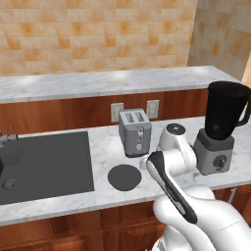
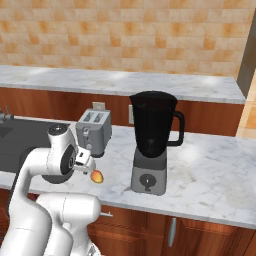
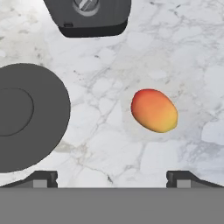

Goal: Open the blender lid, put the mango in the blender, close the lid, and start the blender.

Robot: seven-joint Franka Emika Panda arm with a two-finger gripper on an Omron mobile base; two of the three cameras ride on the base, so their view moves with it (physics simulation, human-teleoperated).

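The blender (image 2: 151, 145) stands on the marble counter with its black jar (image 1: 225, 110) uncovered at the top. The blender lid (image 1: 124, 177), a flat dark disc, lies on the counter in front of the toaster; in the hand view the lid (image 3: 26, 116) sits at the left. The mango (image 3: 154, 110), orange-yellow with a red blush, lies on the bare marble to the lid's right, also seen as a small mango (image 2: 97, 176) left of the blender base. My gripper (image 3: 113, 178) hovers above the counter, open and holding nothing, with the mango ahead of it nearer the right fingertip (image 3: 181, 178).
A grey two-slot toaster (image 1: 135, 131) stands behind the lid, and its lower front (image 3: 89, 17) shows at the top of the hand view. A dark sink (image 1: 44, 164) takes up the counter's left. The counter's front edge runs just below the lid.
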